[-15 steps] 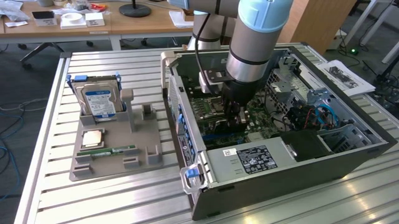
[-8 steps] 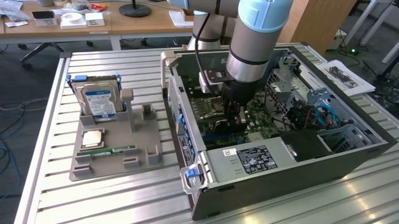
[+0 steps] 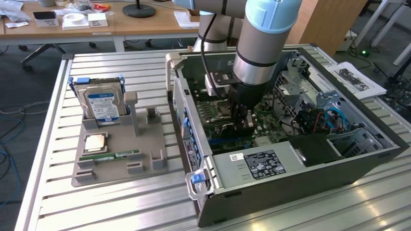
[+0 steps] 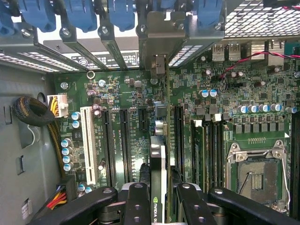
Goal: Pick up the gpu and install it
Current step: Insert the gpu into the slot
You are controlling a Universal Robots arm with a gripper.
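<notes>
Pickup done: gpu [image 4: 158,159] is clamped edge-on by end effector [image 4: 161,192], held inside the case [image 3: 212,207] over mobo [image 4: 117,89] slots. Seating is judged not yet complete.

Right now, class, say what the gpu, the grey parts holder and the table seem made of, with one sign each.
gpu: dark circuit board with a bare metal end bracket, dull silver sheen.
Parts holder: probably matte grey plastic, no glare.
Table: likely aluminium slats, brushed with bright reflections.
</notes>
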